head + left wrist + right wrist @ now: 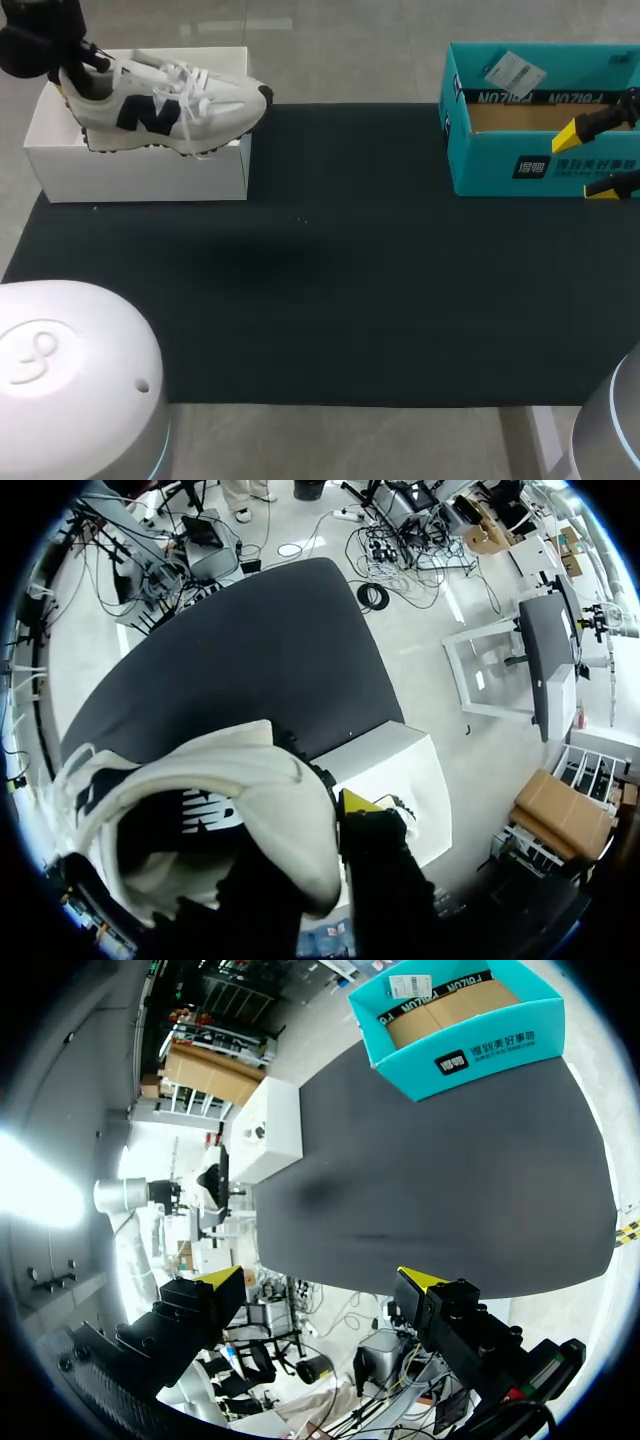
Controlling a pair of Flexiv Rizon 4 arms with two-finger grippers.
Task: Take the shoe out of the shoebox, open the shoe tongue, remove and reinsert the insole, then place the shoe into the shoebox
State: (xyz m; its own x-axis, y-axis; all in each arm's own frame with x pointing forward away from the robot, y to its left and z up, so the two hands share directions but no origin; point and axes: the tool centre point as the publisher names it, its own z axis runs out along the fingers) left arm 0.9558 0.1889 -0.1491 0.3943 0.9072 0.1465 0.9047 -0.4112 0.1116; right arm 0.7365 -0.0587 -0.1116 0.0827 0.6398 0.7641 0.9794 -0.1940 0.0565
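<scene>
A white sneaker with a dark side logo sits tilted over the open white shoebox at the far left, its sole well above the box's rim. My left gripper is shut on the sneaker's heel collar. In the left wrist view one yellow fingertip presses the outside of the sneaker's heel, the other finger is hidden inside the shoe, and the white shoebox lies beneath. My right gripper stands open at the far right, in front of a teal box; it holds nothing.
The teal cardboard box stands open at the back right with a paper tag on its rim. A black mat covers the table between the two boxes. The white bases of my arms fill the near corners.
</scene>
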